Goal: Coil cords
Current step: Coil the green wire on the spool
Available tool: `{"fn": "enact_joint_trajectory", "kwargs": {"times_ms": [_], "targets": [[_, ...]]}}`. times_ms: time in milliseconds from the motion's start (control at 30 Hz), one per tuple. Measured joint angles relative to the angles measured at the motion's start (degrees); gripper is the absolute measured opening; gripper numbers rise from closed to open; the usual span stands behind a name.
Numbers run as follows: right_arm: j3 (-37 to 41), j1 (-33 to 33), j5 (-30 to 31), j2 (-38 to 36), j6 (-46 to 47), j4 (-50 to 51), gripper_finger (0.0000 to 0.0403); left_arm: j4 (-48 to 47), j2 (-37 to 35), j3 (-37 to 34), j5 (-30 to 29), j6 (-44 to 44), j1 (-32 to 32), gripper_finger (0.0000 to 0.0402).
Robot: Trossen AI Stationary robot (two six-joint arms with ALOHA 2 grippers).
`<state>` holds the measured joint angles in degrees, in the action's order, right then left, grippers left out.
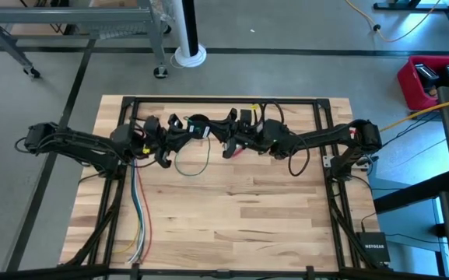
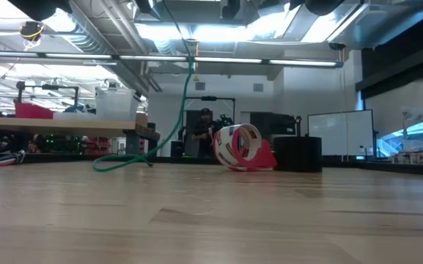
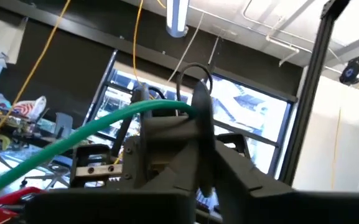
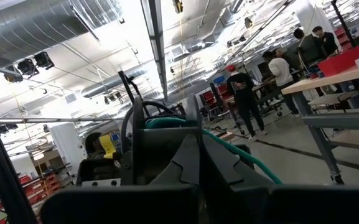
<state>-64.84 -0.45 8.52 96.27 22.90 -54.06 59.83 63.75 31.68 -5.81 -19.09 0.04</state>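
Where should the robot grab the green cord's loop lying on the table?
Probably the near curve of the cord loop, coming straight down from above. That part lies flat on the bare wood table, away from both arms, so fingers could straddle the thin strand.

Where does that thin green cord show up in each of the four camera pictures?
High view: the green cord loops on the table below both grippers.
Low view: it hangs from above, curling onto the tabletop left of the tape roll.
Left wrist view: it crosses the left gripper.
Right wrist view: it crosses the right gripper.
Shared landmark: the cord itself.
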Motion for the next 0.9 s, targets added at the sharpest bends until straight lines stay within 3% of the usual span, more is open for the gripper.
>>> {"fn": "enact_joint_trajectory", "kwargs": {"times_ms": [233, 567, 900], "targets": [[0.0, 0.0, 0.0, -0.3, 0.0, 0.4, 0.0045, -2.6, -2.1, -0.3, -0.1, 0.9, 0.0, 0.0002], [0.0, 0.2, 0.4, -7.4, 0.0, 12.2, 0.0059, -23.7, -11.8, -0.3, -3.0, 1.0, 0.1, 0.0001], [-0.1, 0.1, -5.2, -12.9, 4.4, 27.4, 0.0059, -41.6, -21.0, -0.3, -1.1, 1.3, 0.1, 0.0]]}}
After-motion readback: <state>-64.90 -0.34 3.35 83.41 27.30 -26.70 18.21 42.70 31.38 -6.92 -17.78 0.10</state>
